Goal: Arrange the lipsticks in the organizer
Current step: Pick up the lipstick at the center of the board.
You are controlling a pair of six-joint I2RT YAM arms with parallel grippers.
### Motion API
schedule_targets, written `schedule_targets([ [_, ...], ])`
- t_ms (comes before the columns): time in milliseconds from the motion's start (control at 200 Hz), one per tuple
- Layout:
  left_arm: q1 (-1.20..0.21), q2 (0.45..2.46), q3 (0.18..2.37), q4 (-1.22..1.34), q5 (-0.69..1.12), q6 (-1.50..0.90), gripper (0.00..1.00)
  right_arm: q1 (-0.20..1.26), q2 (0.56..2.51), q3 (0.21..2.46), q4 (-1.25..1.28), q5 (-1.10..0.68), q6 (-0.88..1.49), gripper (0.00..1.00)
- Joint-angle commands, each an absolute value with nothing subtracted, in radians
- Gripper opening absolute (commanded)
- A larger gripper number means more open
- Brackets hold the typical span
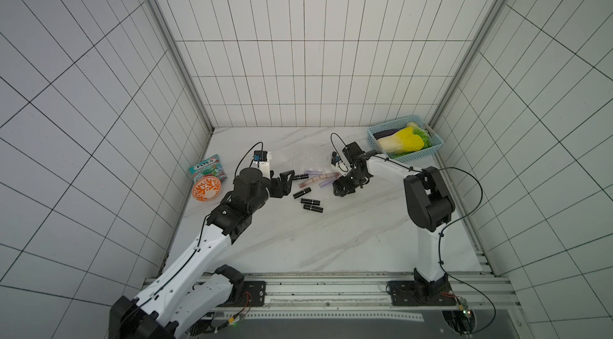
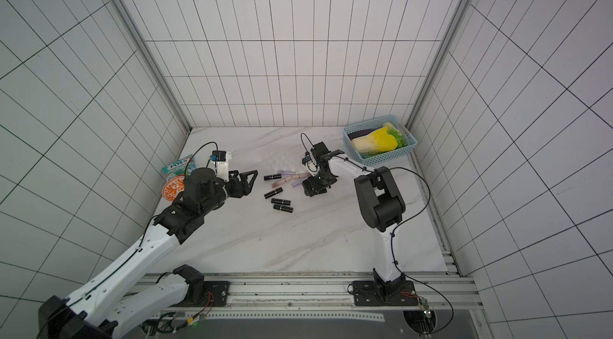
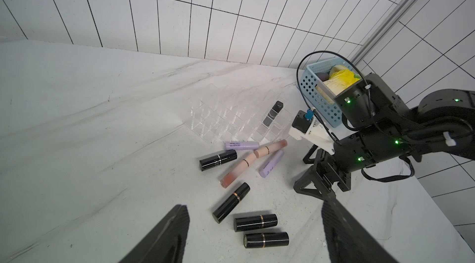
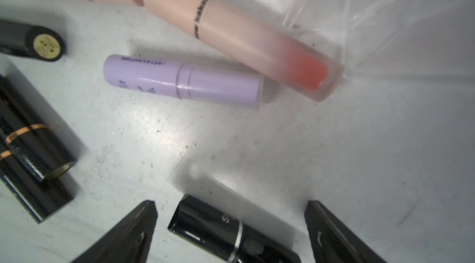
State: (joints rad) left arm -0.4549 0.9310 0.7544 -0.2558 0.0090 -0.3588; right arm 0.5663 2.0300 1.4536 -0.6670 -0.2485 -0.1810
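Note:
Several lipsticks lie loose mid-table: black tubes (image 1: 302, 192) (image 3: 255, 222), lilac ones (image 3: 241, 145) (image 4: 183, 81) and two slim pink ones (image 3: 239, 169) (image 4: 246, 40). The clear organizer (image 3: 226, 117) (image 1: 308, 159) stands just behind them with one dark lipstick (image 3: 273, 113) upright in a compartment. My left gripper (image 1: 288, 184) (image 3: 255, 207) is open, to the left of the black tubes. My right gripper (image 1: 341, 188) (image 4: 231, 205) is open and low on the right of the pile. A black silver-banded lipstick (image 4: 226, 228) lies between its fingers, with a gap on each side.
A light blue basket (image 1: 418, 155) with toy vegetables stands at the back right corner. An orange patterned bowl (image 1: 206, 188) and a snack packet (image 1: 207, 166) sit by the left wall. The two grippers face each other across the lipsticks.

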Motion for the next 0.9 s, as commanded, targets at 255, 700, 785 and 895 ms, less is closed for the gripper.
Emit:
schedule_targets([
  [255, -0.449, 0.903, 0.740, -0.235, 0.012, -0.354, 0.79, 0.566, 1.941, 1.367, -0.691, -0.303, -0.151, 0.99],
  [700, -0.449, 0.896, 0.734, -0.229, 0.022, -0.354, 0.80, 0.621, 1.929, 1.302, -0.727, -0.058, -0.134, 0.99],
  [785, -0.449, 0.894, 0.732, -0.229, 0.021, -0.353, 0.79, 0.626, 1.952, 1.310, -0.727, -0.037, -0.130, 1.00],
  [895, -0.449, 0.893, 0.732, -0.229, 0.020, -0.353, 0.79, 0.627, 1.966, 1.320, -0.716, -0.024, -0.131, 0.98],
])
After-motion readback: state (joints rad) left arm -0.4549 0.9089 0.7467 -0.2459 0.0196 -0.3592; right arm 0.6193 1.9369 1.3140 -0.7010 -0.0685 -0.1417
